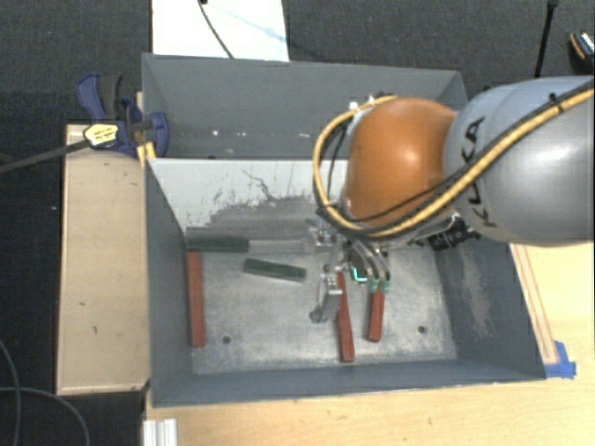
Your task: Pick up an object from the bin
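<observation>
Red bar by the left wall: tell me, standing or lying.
Lying flat: the red bar stretches lengthwise along the bin floor.

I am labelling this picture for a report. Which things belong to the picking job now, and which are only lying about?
Job in hand: the claw; the longer red stick and the shorter red stick, both nearest to it.
Lying about: the left red stick by the left wall; the back green block; the middle green block.
</observation>
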You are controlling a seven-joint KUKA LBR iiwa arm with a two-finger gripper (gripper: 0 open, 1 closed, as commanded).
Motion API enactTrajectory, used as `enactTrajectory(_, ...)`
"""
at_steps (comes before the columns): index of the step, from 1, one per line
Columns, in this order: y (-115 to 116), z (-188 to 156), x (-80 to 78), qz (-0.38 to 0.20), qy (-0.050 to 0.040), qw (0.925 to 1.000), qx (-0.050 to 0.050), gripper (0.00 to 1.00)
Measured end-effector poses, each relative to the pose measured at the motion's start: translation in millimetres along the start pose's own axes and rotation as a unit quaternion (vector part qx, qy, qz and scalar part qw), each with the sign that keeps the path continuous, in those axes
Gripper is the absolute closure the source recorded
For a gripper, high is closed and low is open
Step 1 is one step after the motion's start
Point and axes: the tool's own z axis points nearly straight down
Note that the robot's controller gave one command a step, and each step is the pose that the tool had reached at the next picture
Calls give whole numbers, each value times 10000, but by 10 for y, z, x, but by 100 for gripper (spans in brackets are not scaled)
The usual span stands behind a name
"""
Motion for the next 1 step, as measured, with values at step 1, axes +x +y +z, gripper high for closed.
enactTrajectory(1,308,1281,-705,142,-35,9999,-7,0)
